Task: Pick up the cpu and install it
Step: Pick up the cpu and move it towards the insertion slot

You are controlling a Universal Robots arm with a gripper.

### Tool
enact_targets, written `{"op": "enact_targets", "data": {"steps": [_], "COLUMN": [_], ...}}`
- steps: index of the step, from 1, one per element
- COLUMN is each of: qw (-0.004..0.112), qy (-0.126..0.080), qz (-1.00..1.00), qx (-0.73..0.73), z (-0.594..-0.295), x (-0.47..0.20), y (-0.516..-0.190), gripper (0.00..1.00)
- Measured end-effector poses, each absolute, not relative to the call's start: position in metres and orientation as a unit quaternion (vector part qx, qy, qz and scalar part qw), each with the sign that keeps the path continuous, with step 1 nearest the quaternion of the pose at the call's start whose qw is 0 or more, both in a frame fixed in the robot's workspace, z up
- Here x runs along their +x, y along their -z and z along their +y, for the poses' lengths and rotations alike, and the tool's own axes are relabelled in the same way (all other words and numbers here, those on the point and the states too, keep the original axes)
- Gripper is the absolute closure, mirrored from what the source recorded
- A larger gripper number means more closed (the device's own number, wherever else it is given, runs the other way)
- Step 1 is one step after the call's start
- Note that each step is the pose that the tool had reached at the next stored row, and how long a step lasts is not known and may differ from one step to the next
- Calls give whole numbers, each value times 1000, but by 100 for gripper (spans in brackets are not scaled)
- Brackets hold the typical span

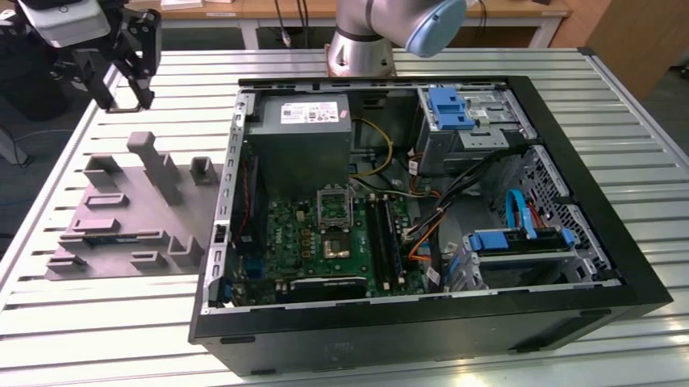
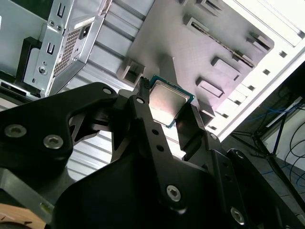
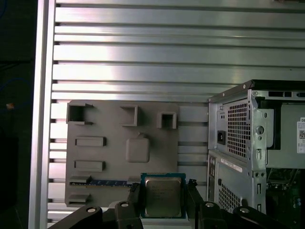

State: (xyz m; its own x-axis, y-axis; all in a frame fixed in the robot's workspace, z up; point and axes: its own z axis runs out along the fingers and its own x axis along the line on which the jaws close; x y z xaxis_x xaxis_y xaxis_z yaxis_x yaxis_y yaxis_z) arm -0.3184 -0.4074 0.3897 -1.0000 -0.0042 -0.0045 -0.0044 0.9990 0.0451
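The cpu (image 3: 163,196) is a flat square chip with a silver-grey metal top and a thin green edge. My gripper (image 3: 163,190) is shut on it, one black finger (image 3: 134,198) on each side. In the second wrist view the cpu (image 2: 167,101) is tilted between the fingers (image 2: 148,121), above the grey moulded tray (image 2: 190,52). In the exterior view my gripper (image 1: 127,98) hangs in the air over the table at the exterior view's far left, beyond the far end of the tray (image 1: 119,218) and well away from the motherboard (image 1: 323,242).
An open black computer case (image 1: 560,161) lies on the slatted metal table (image 1: 646,210). It holds a power supply (image 1: 306,137), cables and blue drive brackets (image 1: 450,109). The socket area (image 1: 334,214) sits mid-board. The arm's base (image 1: 361,48) stands behind the case.
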Motion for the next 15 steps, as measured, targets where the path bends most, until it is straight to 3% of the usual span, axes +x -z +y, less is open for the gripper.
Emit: {"op": "enact_targets", "data": {"steps": [15], "qw": [2], "qy": [-23], "qz": [1000], "qx": [-2], "z": [-407], "x": [-315], "y": [-390], "gripper": [53]}}
